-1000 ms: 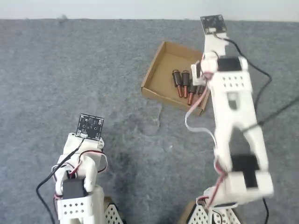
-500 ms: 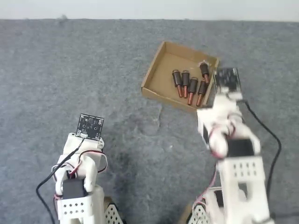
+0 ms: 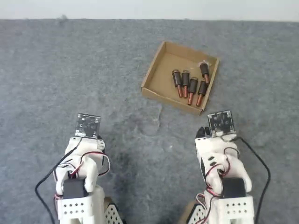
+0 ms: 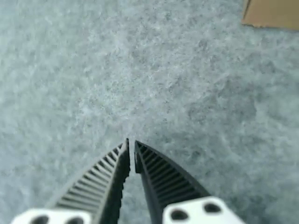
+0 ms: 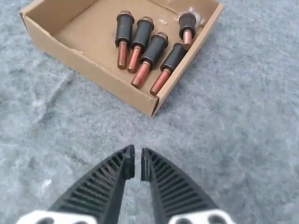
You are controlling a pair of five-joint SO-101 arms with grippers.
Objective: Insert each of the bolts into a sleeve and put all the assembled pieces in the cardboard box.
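Showing five sleeved bolts in the cardboard box upper right of centre, with left gripper and right gripper clenched empty.

You see the left gripper, jaws pressed nearly together, over grey carpet, with a cardboard box corner farther off.

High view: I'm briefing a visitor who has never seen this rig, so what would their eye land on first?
The cardboard box, right of centre on the grey table, stands out, with five copper bolts in dark sleeves lying inside it. Nearer the table's front edge, the left gripper and the right gripper are both shut and empty just above the surface.
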